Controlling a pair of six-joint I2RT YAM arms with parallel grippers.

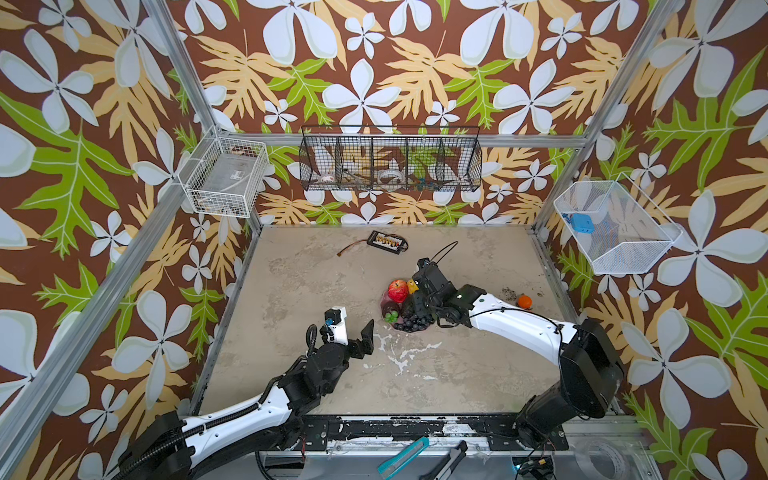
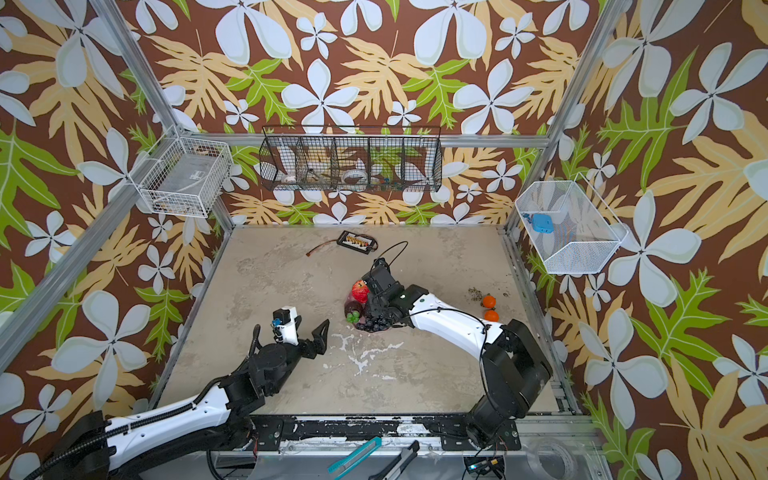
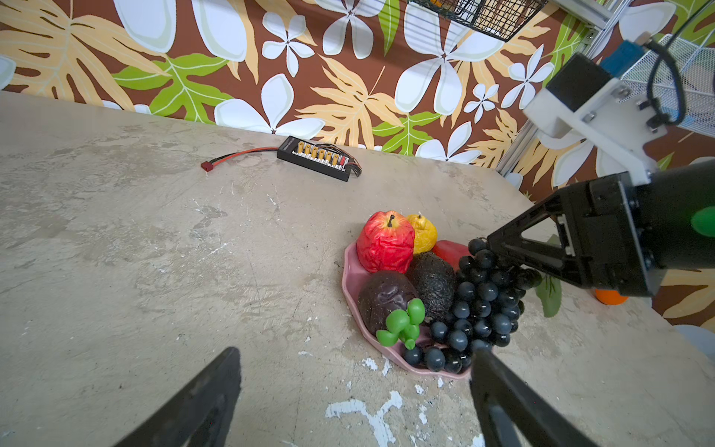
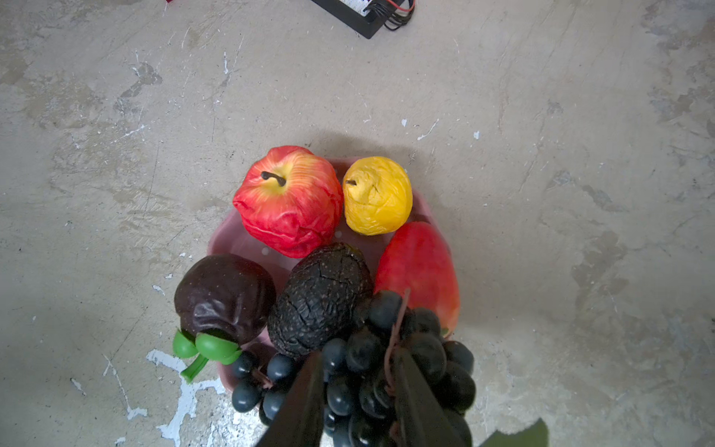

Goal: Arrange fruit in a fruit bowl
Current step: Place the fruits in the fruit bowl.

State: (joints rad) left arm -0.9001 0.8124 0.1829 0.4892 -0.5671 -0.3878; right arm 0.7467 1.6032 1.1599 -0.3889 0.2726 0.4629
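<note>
The pink fruit bowl [image 4: 228, 236] holds a red apple [image 4: 288, 201], a yellow pear [image 4: 377, 195], a red mango [image 4: 419, 271], a dark avocado [image 4: 321, 298] and a dark purple fruit [image 4: 224, 294] with a green stalk. The black grape bunch [image 4: 371, 363] lies over the bowl's near rim. My right gripper [image 4: 358, 354] hangs right over it, open, with grapes between its parted fingers. Two oranges [image 2: 489, 301] [image 2: 491, 316] lie on the table right of the bowl. My left gripper [image 3: 356, 354] is wide open and holds nothing, just left of the bowl [image 1: 383, 300].
A black connector board [image 1: 387, 242] with a red lead lies at the back of the table. A grey-green leaf [image 3: 549, 294] lies beside the grapes. Wire baskets [image 1: 390, 164] hang on the walls. Dark crumbs [image 1: 507, 291] lie near the oranges.
</note>
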